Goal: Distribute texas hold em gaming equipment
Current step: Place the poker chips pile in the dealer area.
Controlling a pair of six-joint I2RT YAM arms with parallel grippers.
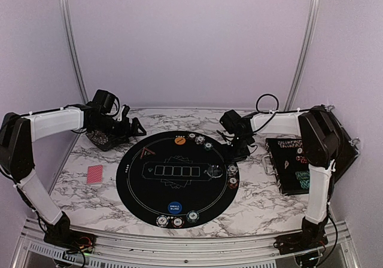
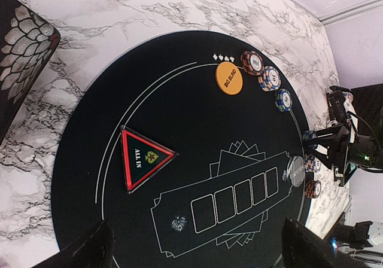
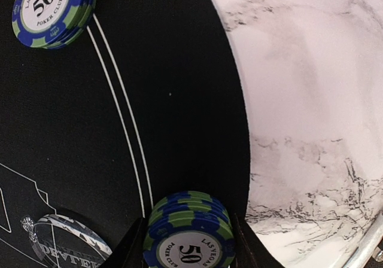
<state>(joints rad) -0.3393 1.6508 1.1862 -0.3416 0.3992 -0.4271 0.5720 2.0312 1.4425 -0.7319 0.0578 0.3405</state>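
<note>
Right claw [image 3: 189, 247] is seen pinched on a stack of blue-and-green poker chips [image 3: 190, 220] at the right rim of the round black mat [image 3: 179, 100], just inside its edge and beside the marble-patterned table [image 3: 311, 100]; whether the stack is rested on the mat cannot be told. A second blue-and-green stack [image 3: 52, 12] is set further along the same rim, and a dark-grey button [image 3: 63, 244] is placed just inward of the gripped chips. Left claw [image 2: 196, 247] is spread wide and empty above the mat's left side, where a black triangular marker [image 2: 143, 158] is laid. An orange button [image 2: 229, 78] is joined by three chip stacks [image 2: 269, 78] at the far rim, a blue button [image 1: 173, 207] and three more stacks [image 1: 178, 221] are lined along the near rim, and red-backed cards [image 1: 94, 174] are seen on the table left of the mat. A black chip case [image 1: 299, 160] is seen at far right
</note>
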